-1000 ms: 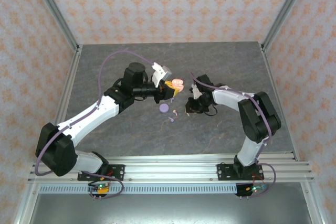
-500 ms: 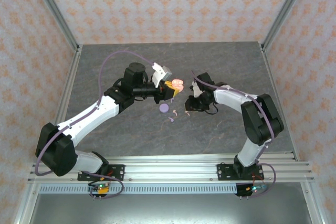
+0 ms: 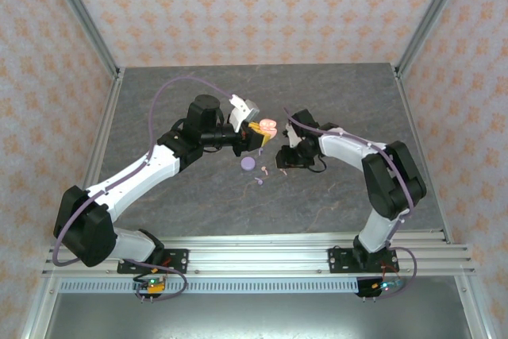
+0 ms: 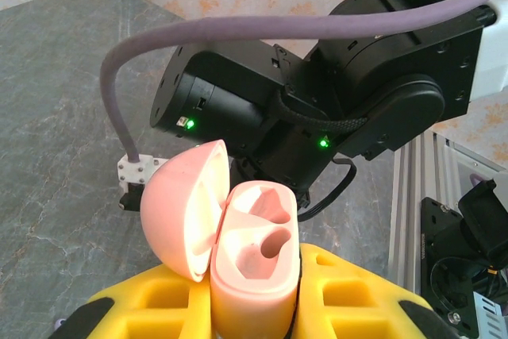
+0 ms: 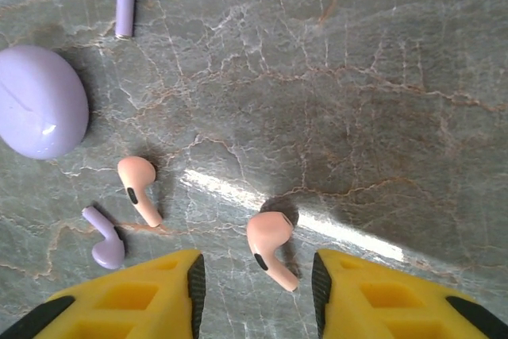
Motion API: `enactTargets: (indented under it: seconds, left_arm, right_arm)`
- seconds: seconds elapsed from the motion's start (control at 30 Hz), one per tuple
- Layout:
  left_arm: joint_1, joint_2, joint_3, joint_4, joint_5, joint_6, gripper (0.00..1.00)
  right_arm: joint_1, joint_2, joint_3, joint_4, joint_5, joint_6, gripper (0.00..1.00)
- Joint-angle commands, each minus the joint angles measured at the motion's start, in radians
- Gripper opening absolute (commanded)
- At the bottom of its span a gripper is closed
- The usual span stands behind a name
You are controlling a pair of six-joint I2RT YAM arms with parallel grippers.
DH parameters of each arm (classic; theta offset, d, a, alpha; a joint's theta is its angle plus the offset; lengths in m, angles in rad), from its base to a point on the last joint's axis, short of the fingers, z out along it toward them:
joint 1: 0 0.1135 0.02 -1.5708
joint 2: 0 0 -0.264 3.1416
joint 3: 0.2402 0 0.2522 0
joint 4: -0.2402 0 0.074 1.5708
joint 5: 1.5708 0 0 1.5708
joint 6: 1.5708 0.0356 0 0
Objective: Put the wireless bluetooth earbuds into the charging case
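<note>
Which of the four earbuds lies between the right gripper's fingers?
The pale pink stemmed earbud farthest from the round lavender case; the other three lie outside the gap.

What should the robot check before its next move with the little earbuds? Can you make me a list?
1. Lid of the pink case open: ok.
2. Grip of the left pincer on the pink case: ok, shut on it.
3. Sockets in the case empty: ok, both look empty.
4. Opening of the right pincer: ok, its fingers stand apart.
5. A pink earbud between those fingers, lying on the table: ok.
6. Which socket that earbud fits: cannot tell.
</note>
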Motion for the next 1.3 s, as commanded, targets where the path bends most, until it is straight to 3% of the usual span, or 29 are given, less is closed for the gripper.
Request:
enactTargets:
  seconds: [0.0,1.27]
  left_arm:
    - [-0.007,-0.041,0.005,-0.009,-0.008,0.024,0.19]
    - [-0.006,-0.039,0.01,-0.026,-0.002,0.031,0.19]
  right_arm:
    - [0.022,0.02,0.036,-0.035,0.045,-0.013,0.41]
    - [0.102,0.141,0.116,-0.113,0.192,-0.044,0.35]
